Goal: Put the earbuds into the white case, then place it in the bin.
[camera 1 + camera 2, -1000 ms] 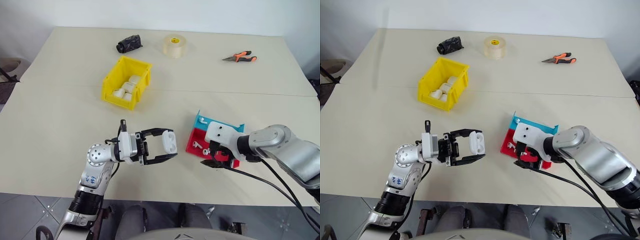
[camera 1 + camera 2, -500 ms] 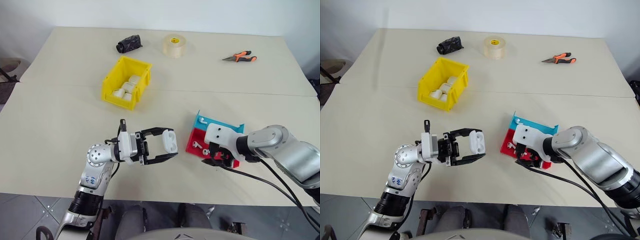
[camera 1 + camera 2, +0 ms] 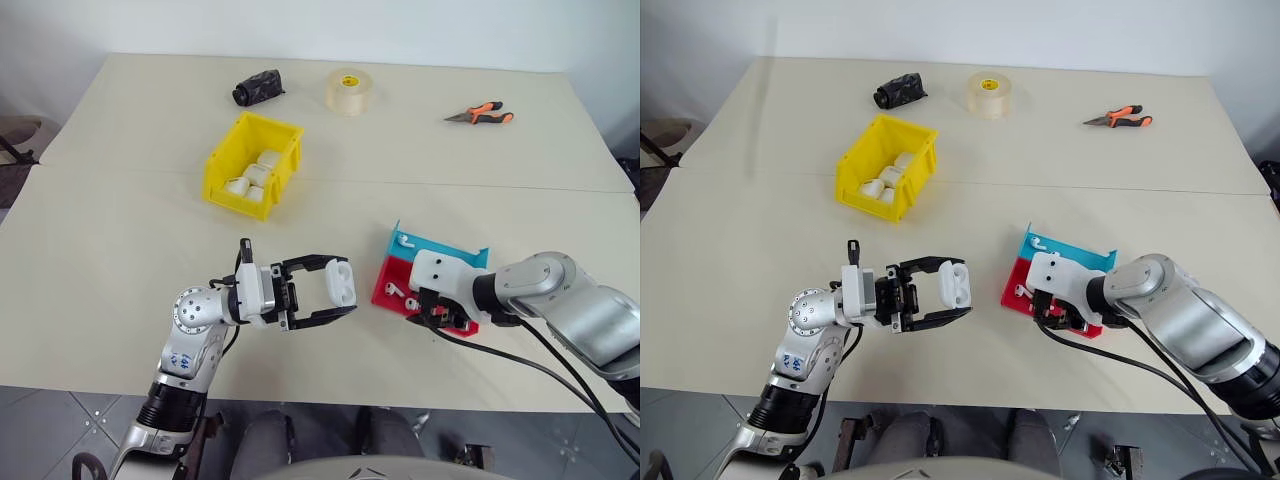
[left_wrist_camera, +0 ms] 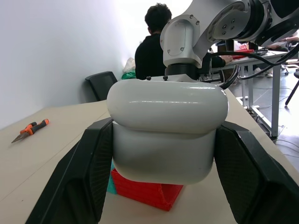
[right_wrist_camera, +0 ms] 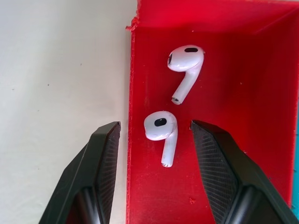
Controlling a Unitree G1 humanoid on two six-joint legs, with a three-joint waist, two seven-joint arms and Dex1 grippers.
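My left gripper [image 3: 338,292] is shut on the white case [image 3: 340,282], holding it sideways above the table's near part; the open case [image 4: 168,126] sits between both black fingers. Two earbuds [image 5: 161,131] [image 5: 186,60] lie in the red half of a red-and-blue tray [image 3: 384,287]. My right gripper [image 5: 155,128] points down into that tray, open, its fingers standing on either side of the nearer earbud without touching it. The yellow bin [image 3: 216,168] stands farther back on the left, with several white cases in it.
A tape roll [image 3: 349,90], a black object [image 3: 258,87] and orange-handled pliers [image 3: 480,114] lie along the table's far side. A small white piece [image 3: 403,240] lies in the tray's blue half. A person [image 4: 156,44] sits at another desk beyond the table.
My right gripper's fingers have drawn closer together over the red tray, now flanking one earbud. The left gripper and the white case have not moved.
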